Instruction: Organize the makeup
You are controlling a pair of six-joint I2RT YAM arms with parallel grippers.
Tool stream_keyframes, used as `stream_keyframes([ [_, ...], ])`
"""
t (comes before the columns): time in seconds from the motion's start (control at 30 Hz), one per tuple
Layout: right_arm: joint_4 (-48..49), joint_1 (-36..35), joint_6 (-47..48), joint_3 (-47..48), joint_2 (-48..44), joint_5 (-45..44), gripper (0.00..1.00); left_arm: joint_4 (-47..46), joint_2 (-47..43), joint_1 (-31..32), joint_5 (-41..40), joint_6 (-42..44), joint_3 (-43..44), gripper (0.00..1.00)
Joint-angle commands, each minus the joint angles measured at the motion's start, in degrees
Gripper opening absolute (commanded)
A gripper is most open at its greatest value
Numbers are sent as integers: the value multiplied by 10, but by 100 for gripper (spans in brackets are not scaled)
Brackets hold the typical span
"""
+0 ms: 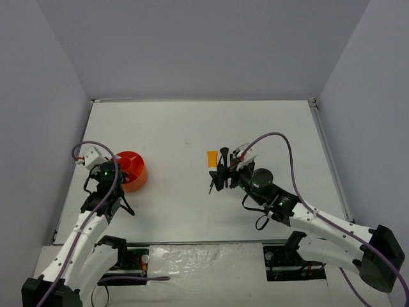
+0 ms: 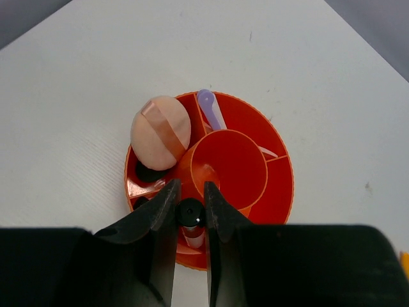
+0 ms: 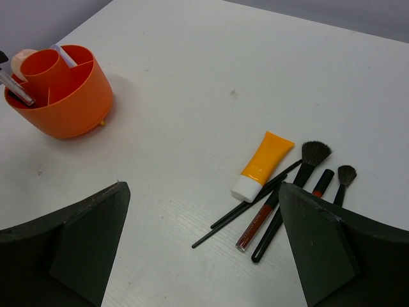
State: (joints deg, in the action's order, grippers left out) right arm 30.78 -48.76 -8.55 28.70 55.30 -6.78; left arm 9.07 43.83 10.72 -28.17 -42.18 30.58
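My left gripper [image 2: 190,192] hangs over the round orange tub [image 2: 275,185], shut on a small black-capped tube [image 2: 190,214] with pale contents that stands upright in a near compartment. A pale pink puff [image 2: 160,131] and a lilac stick [image 2: 211,110] rest in other compartments. On the table lie an orange-white tube [image 3: 263,165], a red lip gloss [image 3: 259,222], a big black brush [image 3: 308,165], a small brush [image 3: 345,176] and thin black sticks [image 3: 246,214]. My right gripper [image 3: 202,187] stands wide open well above this pile, holding nothing.
The tub [image 1: 133,170] stands at the left of the white table [image 1: 192,128], the loose makeup pile [image 1: 217,167] near the middle. Grey walls close in the table on three sides. A purple cable loops over each arm.
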Motion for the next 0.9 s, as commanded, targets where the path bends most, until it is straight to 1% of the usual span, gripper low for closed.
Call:
stream_keyframes([
  [0.0,20,6,10,1,-20,-25,100,-73,10,-5,0,-23,10,7],
  [0.17,14,8,9,-2,-22,-41,100,-39,-5,-5,-7,-40,12,30],
  [0.27,0,10,0,8,-8,-61,100,-17,-28,-6,-10,-41,16,42],
  [0.3,-5,10,-5,9,-3,-68,100,-9,-33,-6,-11,-41,19,45],
  [0.5,-56,19,-52,40,46,-140,100,42,-59,-6,-23,-32,47,58],
  [0.63,-104,30,-80,71,97,-165,94,86,-76,-6,-15,-5,101,67],
  [0.73,-128,48,-108,88,131,-172,85,119,-83,-6,0,30,144,78],
  [0.8,-134,72,-128,94,153,-158,78,151,-80,-6,18,67,200,86],
  [0.87,-134,90,-137,95,170,-142,72,174,-72,-6,32,105,231,95],
])
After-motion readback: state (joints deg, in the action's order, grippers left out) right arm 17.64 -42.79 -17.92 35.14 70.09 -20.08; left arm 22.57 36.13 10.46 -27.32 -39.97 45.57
